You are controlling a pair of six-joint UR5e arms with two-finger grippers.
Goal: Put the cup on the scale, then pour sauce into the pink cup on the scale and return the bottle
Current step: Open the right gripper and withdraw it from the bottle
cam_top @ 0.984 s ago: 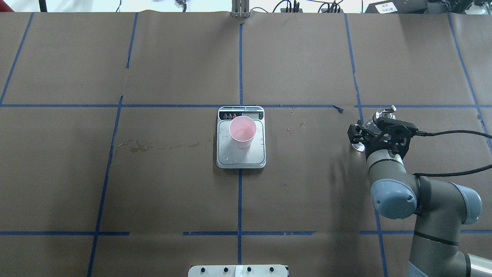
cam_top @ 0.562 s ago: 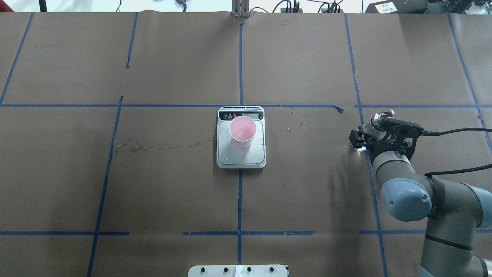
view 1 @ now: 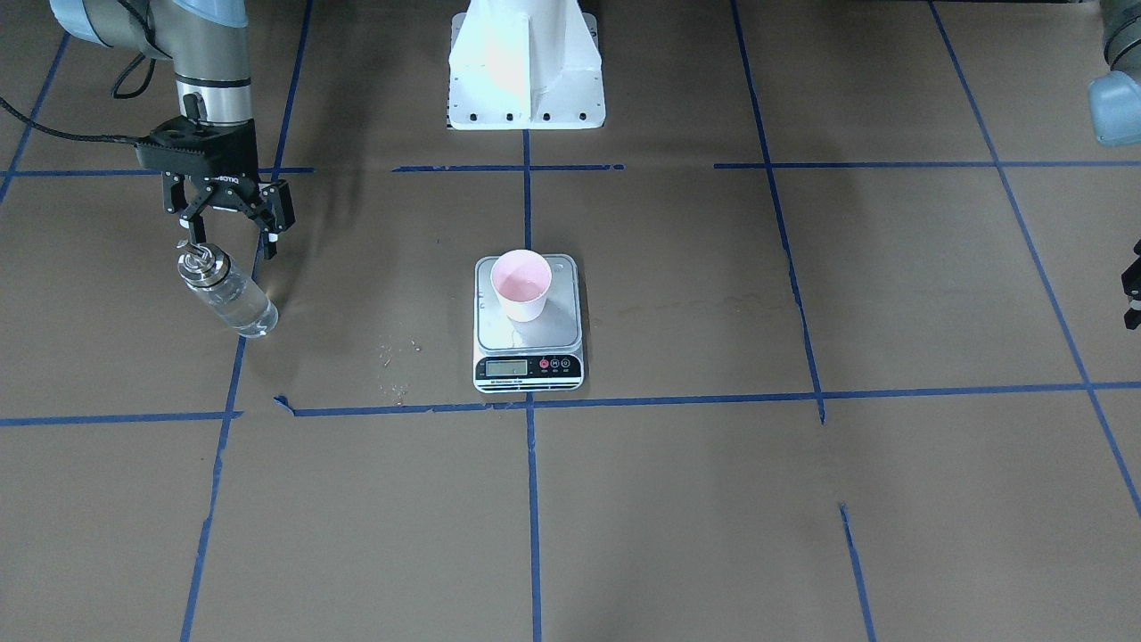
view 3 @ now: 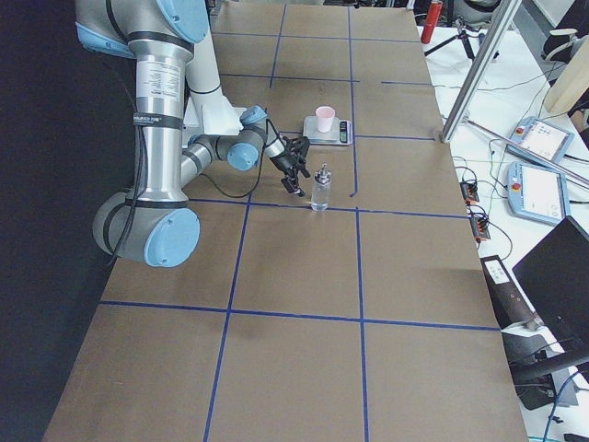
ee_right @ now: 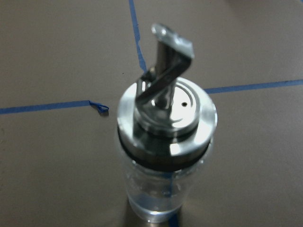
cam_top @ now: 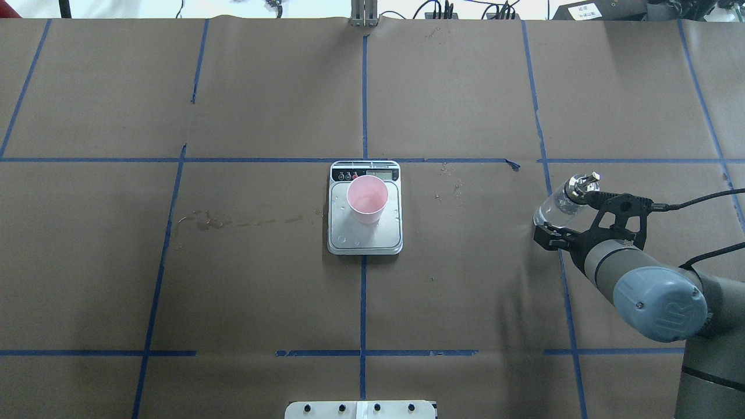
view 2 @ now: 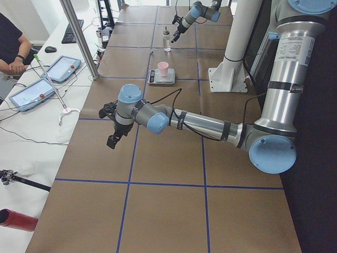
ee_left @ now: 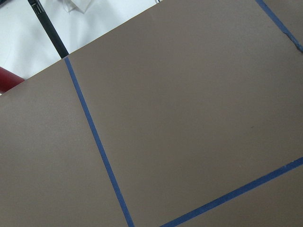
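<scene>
The pink cup (cam_top: 367, 199) stands upright on the scale (cam_top: 365, 241) at the table's middle, also in the front view (view 1: 521, 283). The clear glass bottle (view 1: 233, 301) with its silver spout cap (ee_right: 165, 118) stands alone on the table at the robot's right, with clear sauce (view 1: 250, 316) in it. My right gripper (view 1: 229, 241) is open and empty, just behind the bottle on the robot's side and apart from it. It also shows in the overhead view (cam_top: 567, 221). My left gripper (view 2: 111, 132) hovers over bare table at the far left; it is open.
A faint wet stain (cam_top: 233, 221) marks the brown paper left of the scale. Drops lie on the scale's platform. The white robot base (view 1: 526, 62) stands behind the scale. Blue tape lines cross the table. Tablets (view 2: 50, 79) lie beyond the far edge.
My right gripper has drawn back from around the bottle toward the robot. The bottle stays standing where it was. Cup and scale have not moved.
</scene>
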